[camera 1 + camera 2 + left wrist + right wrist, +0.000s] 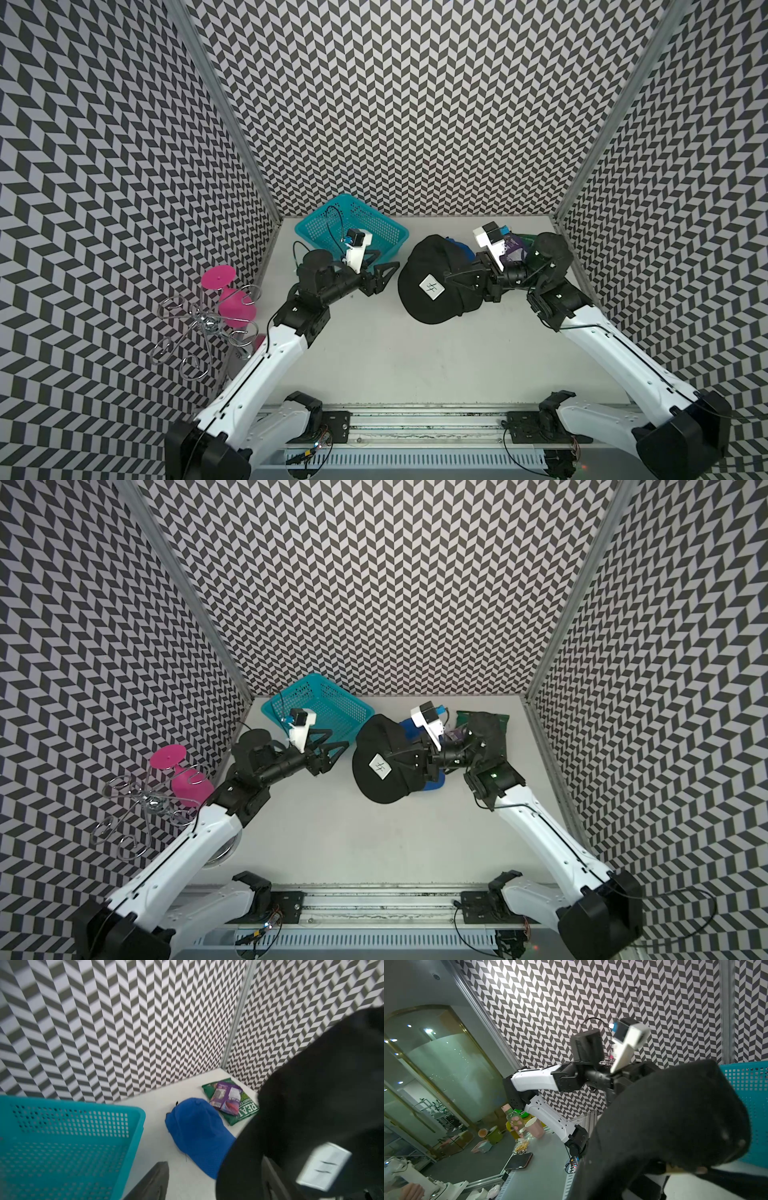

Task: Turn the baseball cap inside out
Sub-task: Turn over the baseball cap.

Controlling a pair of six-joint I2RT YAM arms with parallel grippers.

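White table (395, 365), teal basket (374, 228) back left, black baseball cap (419, 307) held up mid-back just right of it over a blue cap (197, 1126), right gripper (449, 277) pinched tight on its edge, left gripper (388, 258) spread wide, clear of it.

The black baseball cap (422, 259) hangs raised right of centre, domed, white square label (431, 287) up.
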